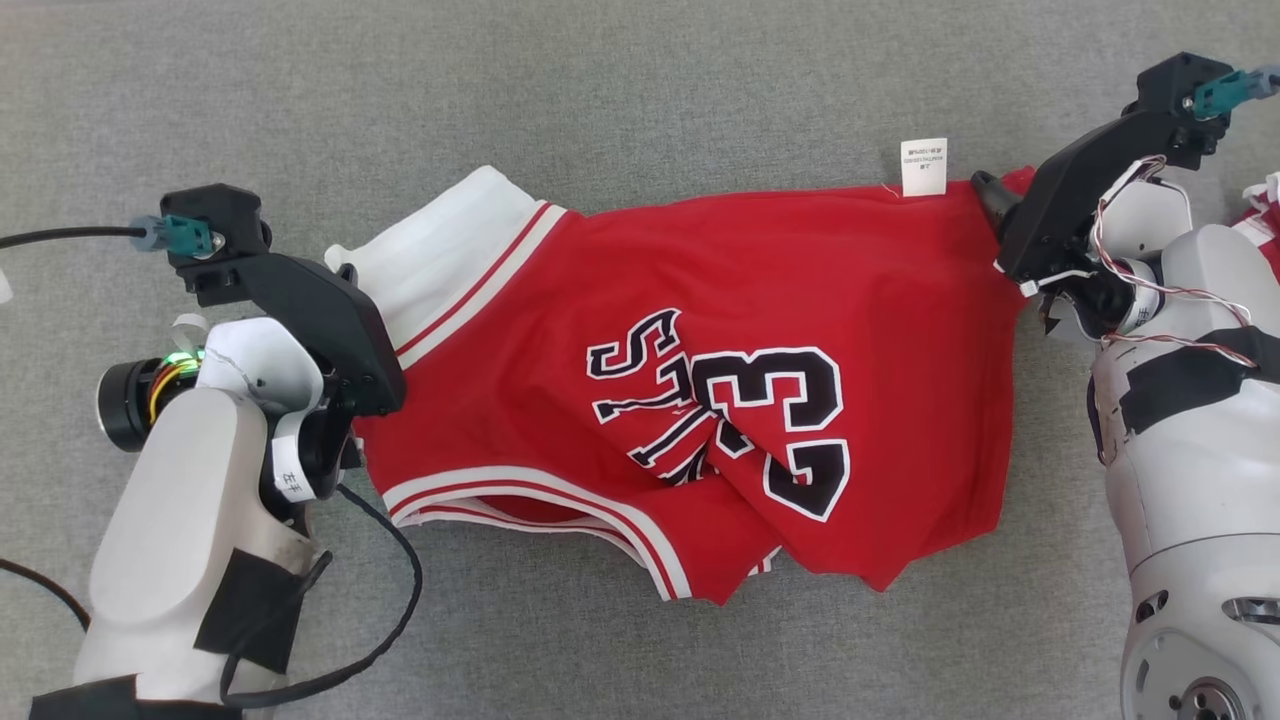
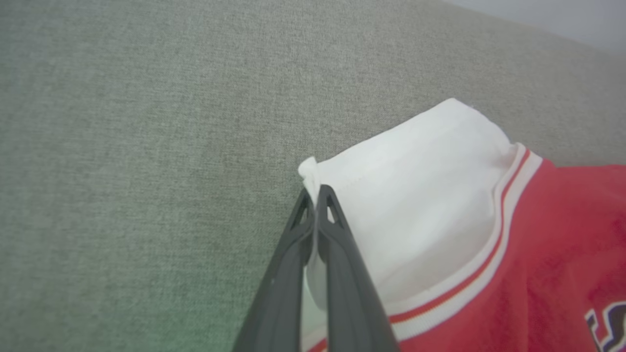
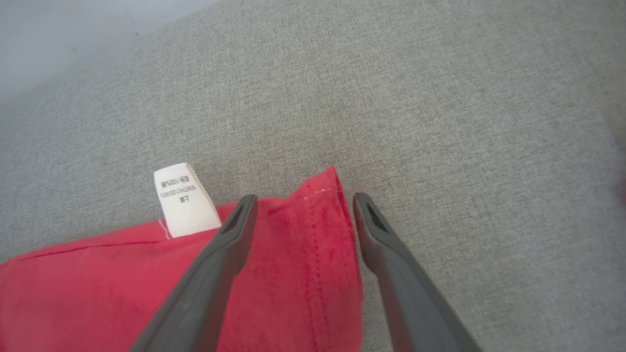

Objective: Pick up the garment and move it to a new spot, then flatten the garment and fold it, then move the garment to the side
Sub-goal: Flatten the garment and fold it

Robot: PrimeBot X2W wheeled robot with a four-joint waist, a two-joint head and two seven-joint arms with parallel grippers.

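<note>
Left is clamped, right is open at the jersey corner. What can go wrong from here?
1. The left gripper pinches only the very tip of the white band; a pull may slip it free.
2. The right gripper is open astride the red corner; closing may catch just one layer or miss.
3. The jersey is creased across the number; pulling with one side loose may drag it askew instead of flattening it.

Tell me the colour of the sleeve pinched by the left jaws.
White sleeve, edged with red and white stripes; left wrist view.
</note>
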